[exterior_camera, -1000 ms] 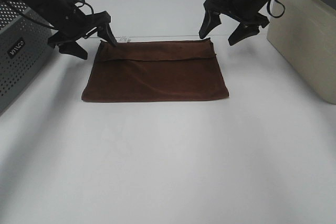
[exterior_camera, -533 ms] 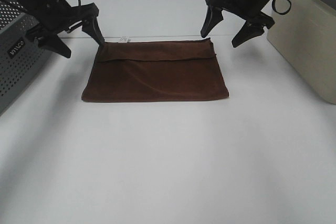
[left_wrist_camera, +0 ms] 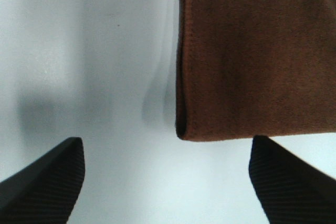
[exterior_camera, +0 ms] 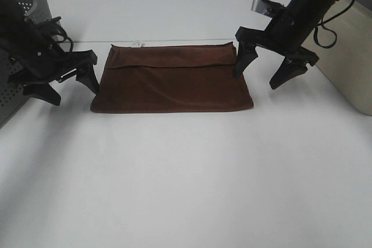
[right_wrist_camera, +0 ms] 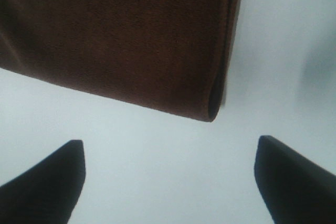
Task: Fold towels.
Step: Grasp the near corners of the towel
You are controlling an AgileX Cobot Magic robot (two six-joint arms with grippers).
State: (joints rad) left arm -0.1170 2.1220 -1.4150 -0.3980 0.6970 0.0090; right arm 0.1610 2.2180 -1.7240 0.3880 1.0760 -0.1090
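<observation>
One folded brown towel [exterior_camera: 171, 79] being displayed flat toward the far edge of the bench [exterior_camera: 186, 172], left gripper [exterior_camera: 75, 96] being held agape beside its left end, right gripper [exterior_camera: 256, 81] being held agape beside its right end.

Left gripper [exterior_camera: 68, 88] low, fingers [exterior_camera: 88, 78] wide apart; right gripper [exterior_camera: 257, 79] likewise, tips downward
</observation>
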